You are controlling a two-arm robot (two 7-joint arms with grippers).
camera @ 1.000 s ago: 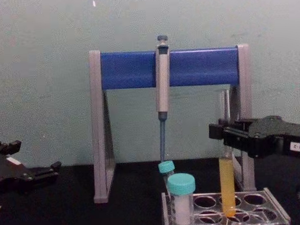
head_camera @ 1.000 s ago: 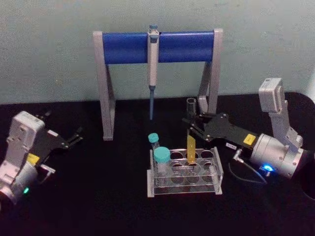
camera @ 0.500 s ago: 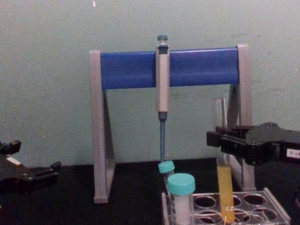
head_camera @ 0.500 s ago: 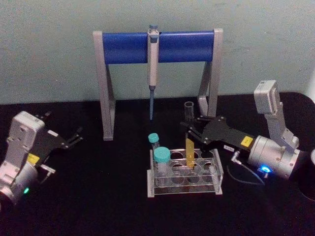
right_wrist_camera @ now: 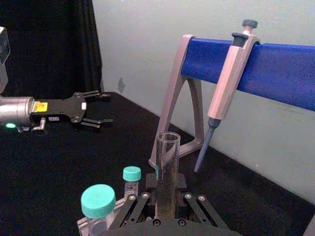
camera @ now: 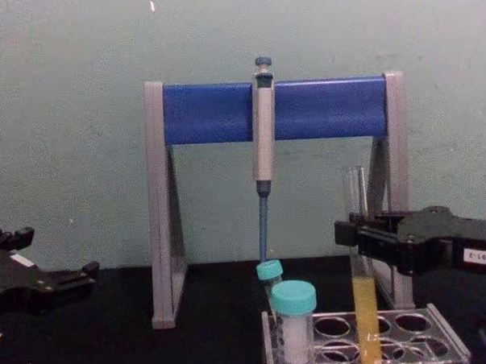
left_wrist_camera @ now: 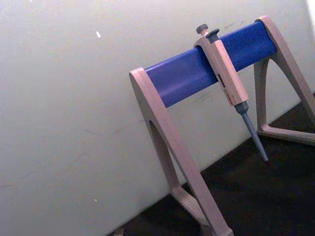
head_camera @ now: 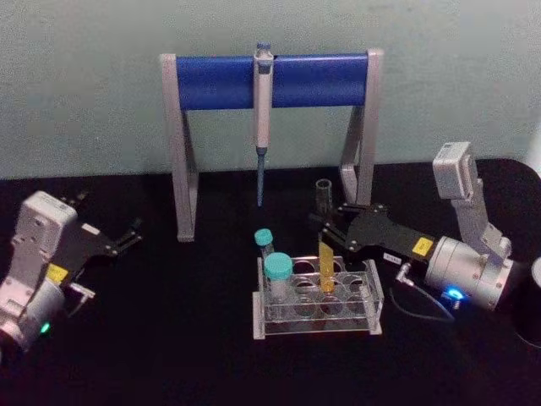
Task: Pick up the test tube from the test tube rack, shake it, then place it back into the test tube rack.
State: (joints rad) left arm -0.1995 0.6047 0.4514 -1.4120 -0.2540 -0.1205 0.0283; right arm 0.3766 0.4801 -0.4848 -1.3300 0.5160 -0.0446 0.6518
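Tube [head_camera: 326,269] is standing upright, its yellow lower part sitting down in a far-row hole of the rack [head_camera: 317,326], clear open top sticking up above the right gripper [head_camera: 325,228]. Table [head_camera: 169,338] is black and is carrying everything. Stand [head_camera: 270,80], grey legs and a blue bar, is sitting at the far side in the middle, with a pipette [head_camera: 263,101] hanging tip down from the bar. Right arm is reaching in from the right, and its gripper is clamping the tube just above the liquid line, fingers [right_wrist_camera: 147,183] pressing on both sides. Left gripper [head_camera: 131,233] is staying far left above the table, well apart from the rack, fingers spread and holding nothing. Rack is lying near centre, in front of the stand. Two teal-capped tubes [head_camera: 277,269] are sitting at the rack's left end, the bigger one nearer and the smaller one tilting behind it. In the chest view the tube [camera: 365,306] is showing right of the teal caps, liquid reaching down into the rack [camera: 411,336].
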